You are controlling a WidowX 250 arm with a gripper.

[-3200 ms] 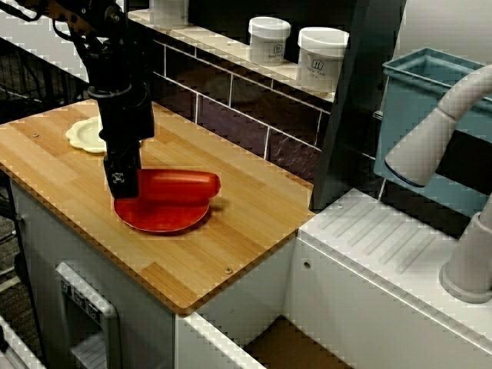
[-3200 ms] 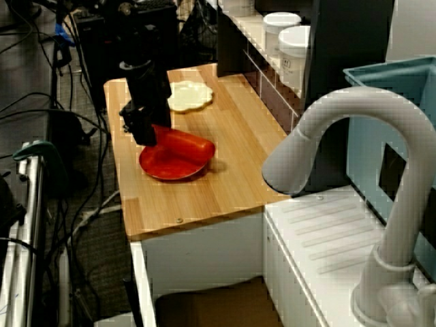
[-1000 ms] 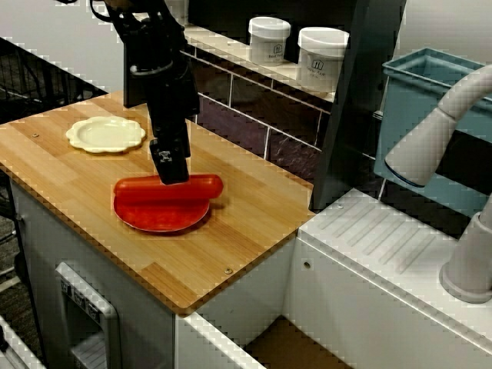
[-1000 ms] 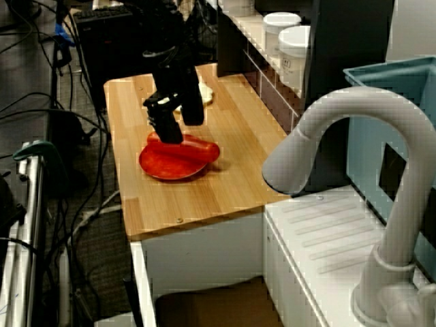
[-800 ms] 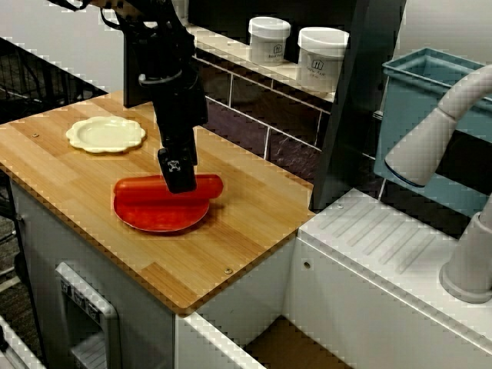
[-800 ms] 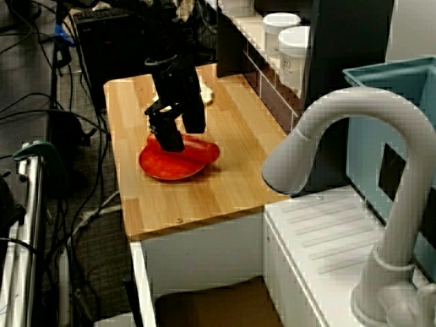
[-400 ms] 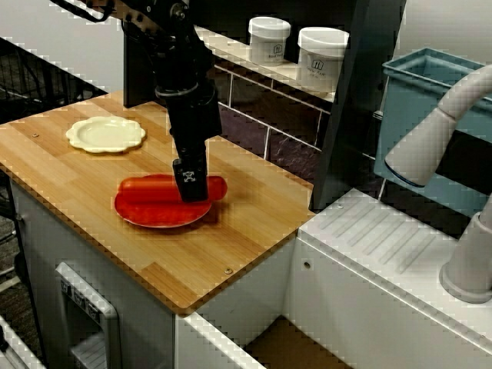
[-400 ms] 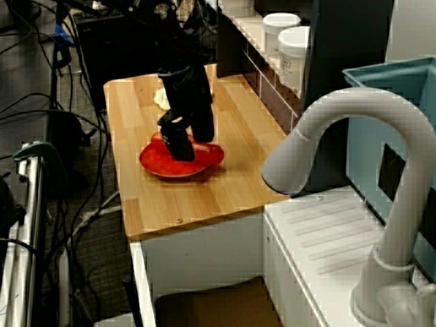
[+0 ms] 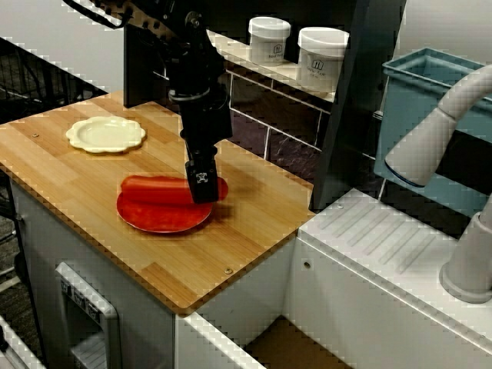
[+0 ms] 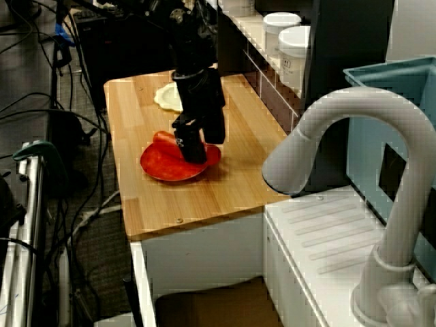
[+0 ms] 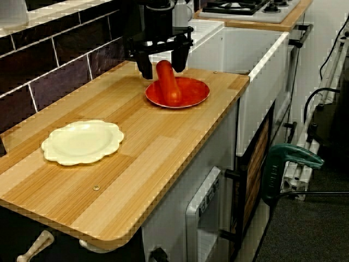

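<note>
Over the red plate [image 11: 197,96], the claw [image 11: 162,71] is held pointing down, its jaws spread wide and set astride the far end of the sausage [image 11: 169,86]. Nothing is clasped. In the low view along the counter, one finger [image 11: 145,67] is seen on each side of the red tip. Whether the pads touch the sausage cannot be told. The sausage is laid across the plate, its near end reaching close to the rim. In the view facing the tiled wall, the sausage is covered near its right end by the claw [image 9: 201,184], and the rest of it is left bare to the left. The plate is set on the wooden counter [image 11: 136,169], toward the end next to the white sink unit [image 9: 384,246]. A cream plate [image 11: 82,142] with a scalloped edge is placed well apart from the red one, at the counter's other end. Two white jars [image 9: 270,39] are ranged on a ledge [image 9: 231,51] behind the counter. A grey tap [image 9: 434,131] and a blue bin [image 9: 423,108] are seen off to the right.
</note>
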